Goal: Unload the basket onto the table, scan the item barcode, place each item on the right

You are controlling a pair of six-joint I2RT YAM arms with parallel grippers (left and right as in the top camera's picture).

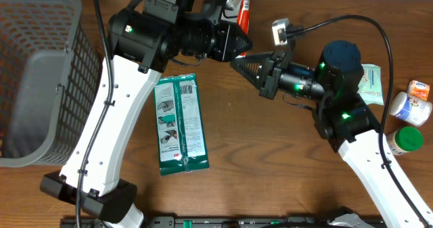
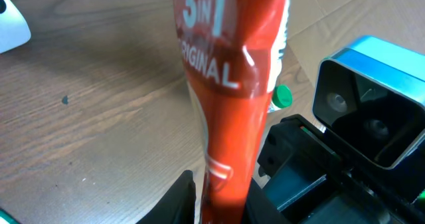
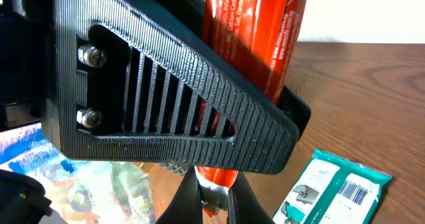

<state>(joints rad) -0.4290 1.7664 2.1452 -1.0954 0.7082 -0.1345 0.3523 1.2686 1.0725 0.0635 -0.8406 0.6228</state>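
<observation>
The item is a red packet [image 1: 243,10] with white lettering, held up above the table's far edge. In the left wrist view the red packet [image 2: 229,117] runs upward between my left fingers [image 2: 182,201], which press close on both its sides. My left gripper [image 1: 238,42] points right in the overhead view. The right gripper [image 1: 249,67] reaches in from the right, just under it. In the right wrist view, the right gripper [image 3: 214,204] is shut on the lower end of the red packet [image 3: 219,176]. The ribbed left finger [image 3: 166,104] hides the packet's middle.
A green wipes pack [image 1: 180,123] with a barcode lies flat at centre left. A grey mesh basket [image 1: 40,79] fills the left side. At the right edge stand a pale wipes packet [image 1: 371,82], a white bottle [image 1: 409,107] and a green-lidded jar [image 1: 406,140].
</observation>
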